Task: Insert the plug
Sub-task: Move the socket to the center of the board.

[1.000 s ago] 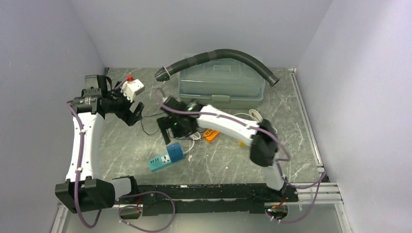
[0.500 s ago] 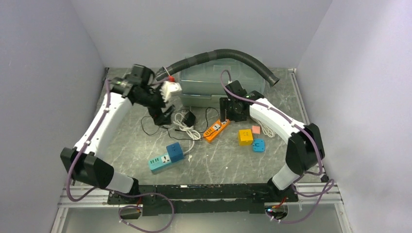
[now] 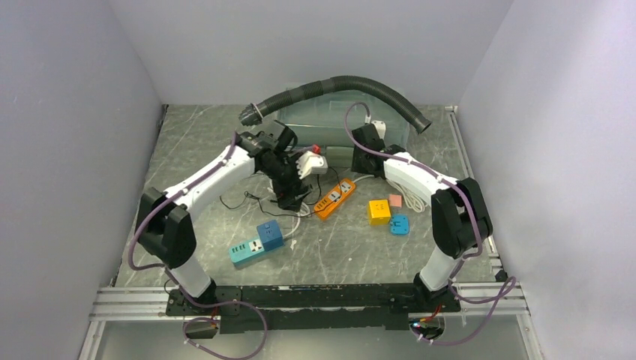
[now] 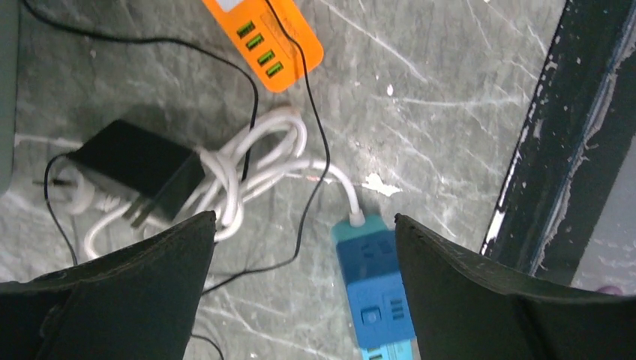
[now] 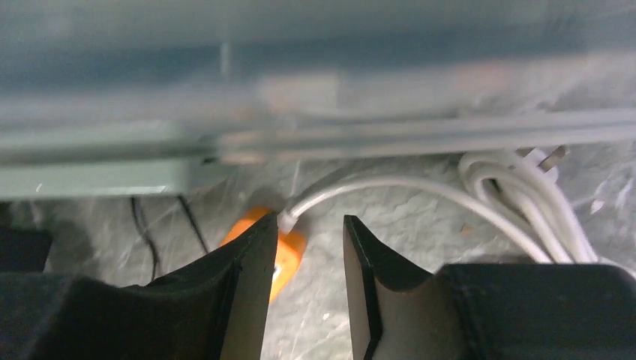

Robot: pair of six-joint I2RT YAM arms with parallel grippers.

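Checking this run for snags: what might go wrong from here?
The black adapter lies against the coiled white cable, so lifting it may drag the coil. A thin black wire crosses the orange power strip, possibly fouling its sockets. The right pincer sits close to the clear box and might bump it.

**Miscellaneous items, rear and right of centre**

- Black corrugated hose (image 3: 352, 79), arched over the box at the rear.
- Clear lidded storage box (image 3: 330, 120), against the back wall.
- Yellow cube (image 3: 379, 211), right of centre.
- Small pink square tile (image 3: 395, 200), just behind the cube.
- Small blue rounded piece (image 3: 399, 224), just beside the cube.
- Grey marbled surface (image 3: 202, 135), carrying all of these.
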